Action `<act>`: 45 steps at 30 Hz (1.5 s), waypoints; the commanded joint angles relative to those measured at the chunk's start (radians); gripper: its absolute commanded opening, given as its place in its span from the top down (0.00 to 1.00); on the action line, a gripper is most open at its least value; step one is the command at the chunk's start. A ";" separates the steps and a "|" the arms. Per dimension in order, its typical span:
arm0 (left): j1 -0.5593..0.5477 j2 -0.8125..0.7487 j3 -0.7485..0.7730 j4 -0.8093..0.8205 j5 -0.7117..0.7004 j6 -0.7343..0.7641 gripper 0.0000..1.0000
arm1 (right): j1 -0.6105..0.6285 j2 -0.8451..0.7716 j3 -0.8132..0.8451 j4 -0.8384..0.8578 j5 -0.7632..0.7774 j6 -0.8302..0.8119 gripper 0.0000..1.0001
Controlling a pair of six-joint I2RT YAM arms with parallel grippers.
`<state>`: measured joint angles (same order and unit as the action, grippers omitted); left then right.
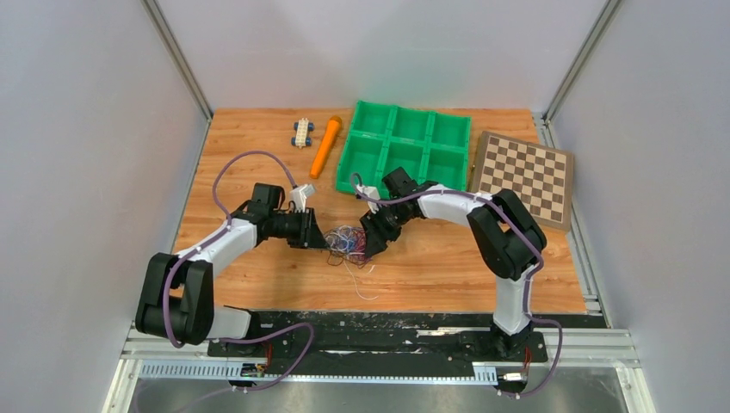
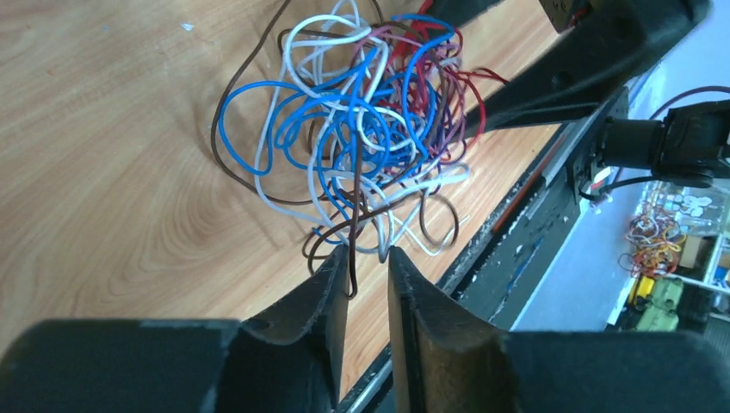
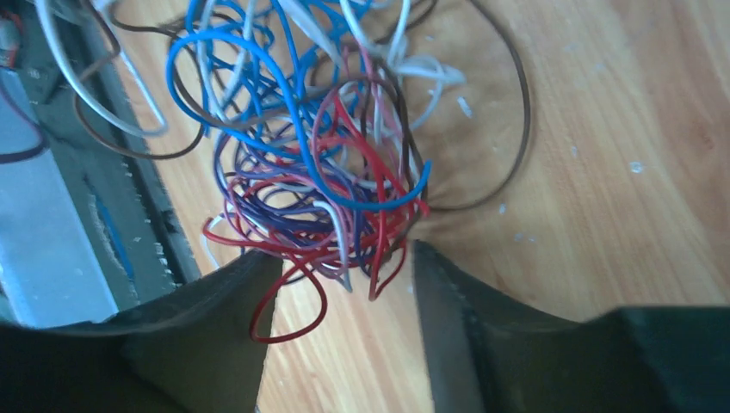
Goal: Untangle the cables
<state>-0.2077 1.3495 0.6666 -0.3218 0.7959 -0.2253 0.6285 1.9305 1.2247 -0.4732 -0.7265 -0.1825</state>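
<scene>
Cables (image 1: 347,242) lie in one messy clump of blue, white, red, purple and brown loops on the wooden tabletop (image 1: 456,267), right between the two arms. The left end effector (image 2: 368,258) is open only a little, with a brown strand hanging in the thin gap. The right end effector (image 3: 344,256) is open wide, and red and purple loops sit between its fingers.
</scene>
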 commanded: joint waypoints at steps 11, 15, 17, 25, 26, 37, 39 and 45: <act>0.247 -0.169 0.093 -0.201 -0.163 0.194 1.00 | -0.135 -0.259 -0.202 -0.049 0.241 -0.118 1.00; 0.339 -0.198 0.135 -0.294 -0.243 0.293 1.00 | -0.246 -0.366 -0.265 -0.131 0.310 -0.195 1.00; 0.391 -0.190 0.161 -0.321 -0.290 0.334 1.00 | -0.322 -0.411 -0.288 -0.178 0.354 -0.252 1.00; 0.597 -0.043 0.322 -0.387 -0.482 0.486 1.00 | -0.615 -0.523 -0.318 -0.328 0.446 -0.486 1.00; 0.626 -0.028 0.349 -0.392 -0.504 0.519 1.00 | -0.659 -0.530 -0.319 -0.337 0.449 -0.505 1.00; 0.492 -0.037 0.621 -0.517 -0.040 0.463 1.00 | -0.597 -0.516 -0.272 -0.431 0.177 -0.459 1.00; 0.385 -0.054 0.649 -0.411 -0.064 0.383 1.00 | -0.577 -0.517 -0.267 -0.423 0.157 -0.436 1.00; 0.171 0.059 0.768 -0.067 -0.169 0.194 1.00 | -0.570 -0.508 -0.224 -0.411 0.107 -0.382 1.00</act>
<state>0.0540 1.3399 1.3418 -0.6621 0.6609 0.1364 0.0593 1.4273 0.9367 -0.8894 -0.5354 -0.6033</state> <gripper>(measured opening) 0.008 0.003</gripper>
